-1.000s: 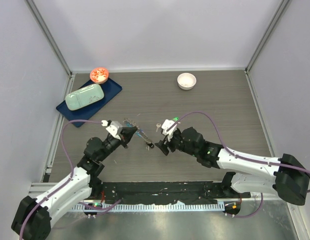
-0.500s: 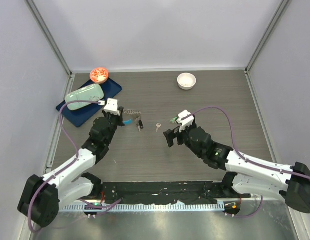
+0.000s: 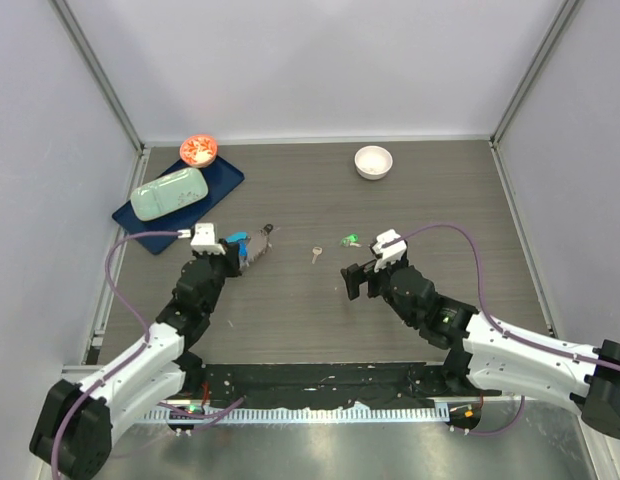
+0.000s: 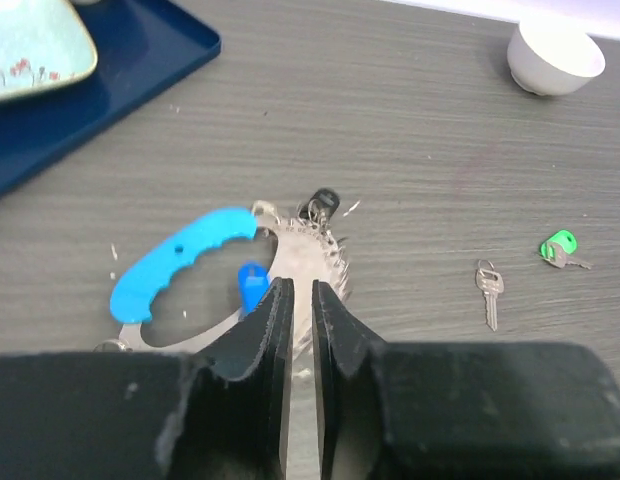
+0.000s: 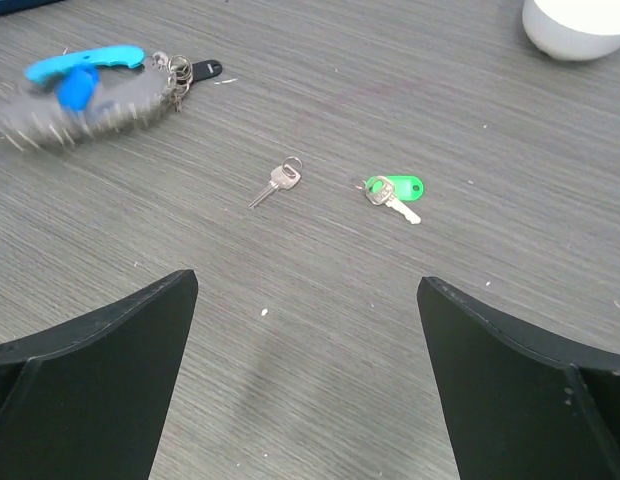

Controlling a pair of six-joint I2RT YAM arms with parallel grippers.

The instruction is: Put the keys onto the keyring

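Left wrist: keyring (image 4: pixel 180 262) just ahead of jaws

- A grey wood-grain counter (image 3: pixel 430 210) spans the floor of the enclosure.
- A small white round bowl (image 3: pixel 373 161) stands upright near the far edge, right of centre, well apart from everything else.
- A dark blue tray (image 3: pixel 223 182) lies at an angle in the far left corner.
- A pale green oblong dish (image 3: pixel 168 193) rests on the tray; the left wrist view shows small reddish marks on it.
- A small round orange-red dish (image 3: pixel 199 150) sits at the tray's far corner.
- Pale walls (image 3: pixel 320 60) with metal frame posts (image 3: pixel 100 75) enclose three sides.
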